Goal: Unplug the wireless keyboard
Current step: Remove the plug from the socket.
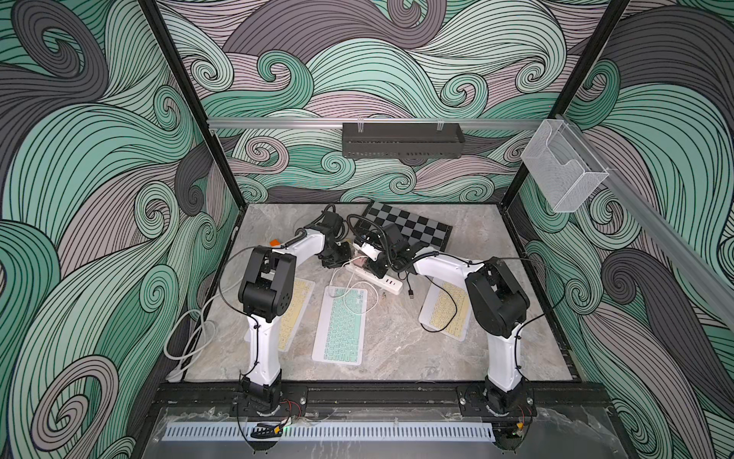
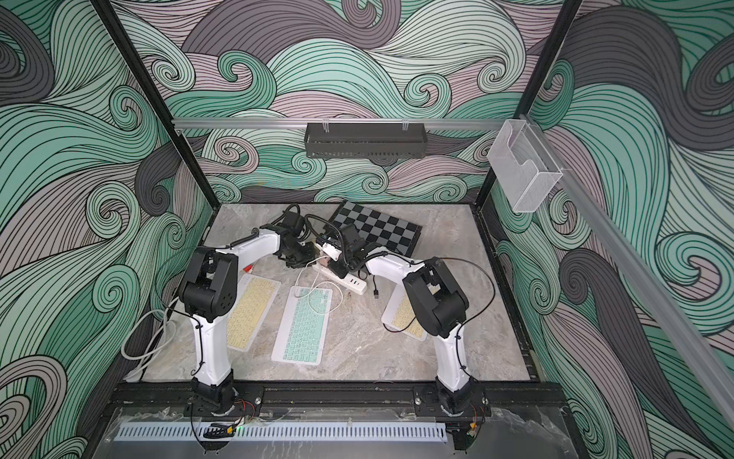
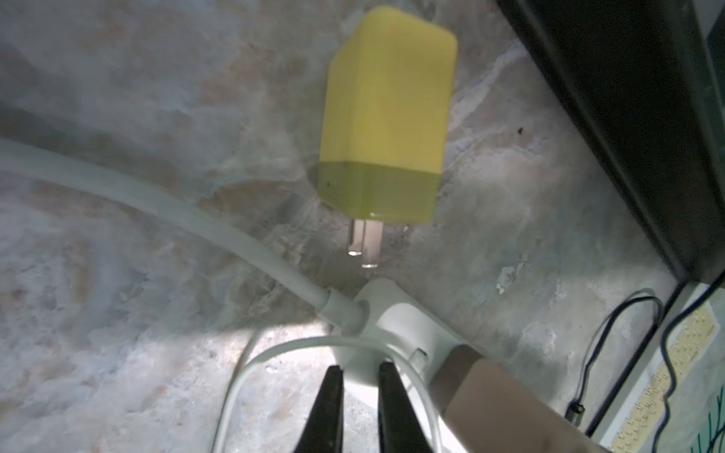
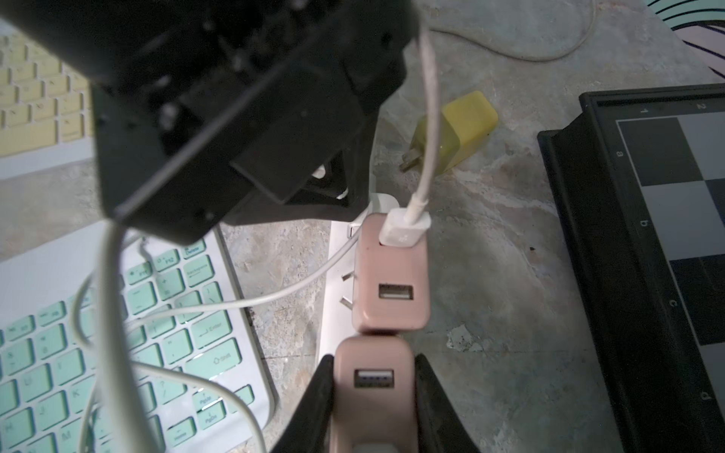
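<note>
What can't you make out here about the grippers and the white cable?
The left gripper: left wrist view's edge cuts its fingers; whether they pinch the white cable is unclear.
Cable's end at the teal keyboard: too small in both top views; hidden behind the left gripper's body in the right wrist view.
The pink charger in the right gripper: prongs hidden beneath it, right wrist view.

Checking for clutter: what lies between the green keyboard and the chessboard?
The white power strip with two pink chargers, shown in the right wrist view.
</note>
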Controlling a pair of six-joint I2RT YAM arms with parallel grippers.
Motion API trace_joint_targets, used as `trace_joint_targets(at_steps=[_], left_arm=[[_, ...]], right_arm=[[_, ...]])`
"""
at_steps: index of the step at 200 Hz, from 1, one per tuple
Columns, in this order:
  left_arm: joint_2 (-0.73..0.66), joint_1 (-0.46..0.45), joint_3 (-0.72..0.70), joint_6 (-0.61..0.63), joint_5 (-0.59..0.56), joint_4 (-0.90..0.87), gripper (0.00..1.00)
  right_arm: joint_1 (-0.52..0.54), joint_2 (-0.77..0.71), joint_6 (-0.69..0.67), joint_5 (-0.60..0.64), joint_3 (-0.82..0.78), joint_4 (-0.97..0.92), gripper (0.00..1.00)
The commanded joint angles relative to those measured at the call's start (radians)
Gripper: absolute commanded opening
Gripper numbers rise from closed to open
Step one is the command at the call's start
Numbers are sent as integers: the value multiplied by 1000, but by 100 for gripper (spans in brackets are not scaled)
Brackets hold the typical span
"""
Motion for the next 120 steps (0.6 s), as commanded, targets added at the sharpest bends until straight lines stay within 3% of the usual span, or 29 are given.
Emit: trace_joint_targets(at_steps=[1, 29, 41, 75, 104, 120], left_arm=[[104, -44, -49, -10, -65, -77, 16], [120, -49, -37, -15, -58, -76, 16], [128, -52, -28, -15, -54, -78, 16], [139, -54, -28, -18, -54, -76, 16], [146, -54, -42, -27, -42, -60, 16], [146, -55, -47, -32, -37, -53, 16]], right_arm=[[55, 5, -115, 38, 27, -18, 0], [79, -11, -141, 81, 2, 30, 0], [77, -46, -117, 35, -62, 120, 0], [44, -166, -3, -81, -241, 425, 0], [-14, -223, 205, -168, -358, 709, 0], [-29, -228, 254, -198, -415, 844, 0]])
